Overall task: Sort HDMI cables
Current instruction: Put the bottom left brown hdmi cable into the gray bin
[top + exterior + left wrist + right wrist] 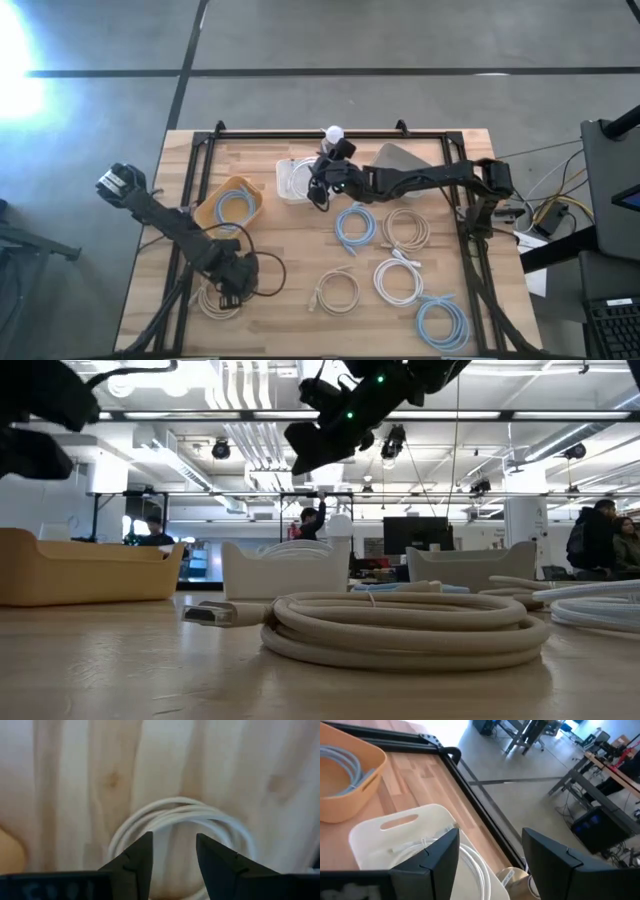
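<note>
left gripper point(172, 857): fingers apart, just above a beige coil point(185, 827) whose near arc lies between the tips, not clamped.
right gripper point(487, 857): fingers apart and holding nothing, over the white bin point(395, 827) with a white coil point(470, 862) inside.
done: a light blue coil point(232, 206) lies in the orange bin point(207, 213).
left: about six coils on the table point(290, 250), among them a blue one point(354, 224), by my judgement under halfway.

Pale wooden desk point(300, 255) with black metal frame point(310, 132), orange bin point(212, 207), white bin point(284, 172), grey bin point(405, 155), grey concrete floor point(400, 40), people point(598, 538) in the room behind
</note>
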`<action>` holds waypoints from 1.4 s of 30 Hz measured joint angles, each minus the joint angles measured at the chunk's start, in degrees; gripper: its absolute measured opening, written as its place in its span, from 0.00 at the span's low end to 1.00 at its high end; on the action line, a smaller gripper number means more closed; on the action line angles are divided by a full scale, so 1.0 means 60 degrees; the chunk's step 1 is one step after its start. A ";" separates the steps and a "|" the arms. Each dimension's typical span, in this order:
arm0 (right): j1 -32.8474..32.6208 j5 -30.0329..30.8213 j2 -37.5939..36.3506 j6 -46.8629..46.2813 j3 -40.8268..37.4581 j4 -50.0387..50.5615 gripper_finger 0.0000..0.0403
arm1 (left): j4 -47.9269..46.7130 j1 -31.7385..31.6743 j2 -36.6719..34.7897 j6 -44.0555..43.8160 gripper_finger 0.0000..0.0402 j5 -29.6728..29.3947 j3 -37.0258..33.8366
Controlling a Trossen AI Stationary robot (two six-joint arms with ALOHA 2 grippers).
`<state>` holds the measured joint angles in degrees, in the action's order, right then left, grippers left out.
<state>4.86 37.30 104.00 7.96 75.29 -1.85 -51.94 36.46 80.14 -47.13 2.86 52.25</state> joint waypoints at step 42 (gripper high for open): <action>-0.0714 -0.1512 -0.0271 -0.0296 -0.0007 0.1738 0.52 | 0.1779 -0.0026 -0.0022 -0.0987 0.02 -0.1765 -0.0737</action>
<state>0.58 28.23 102.38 6.18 75.24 8.58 -41.27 36.31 80.01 -53.05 -7.73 47.83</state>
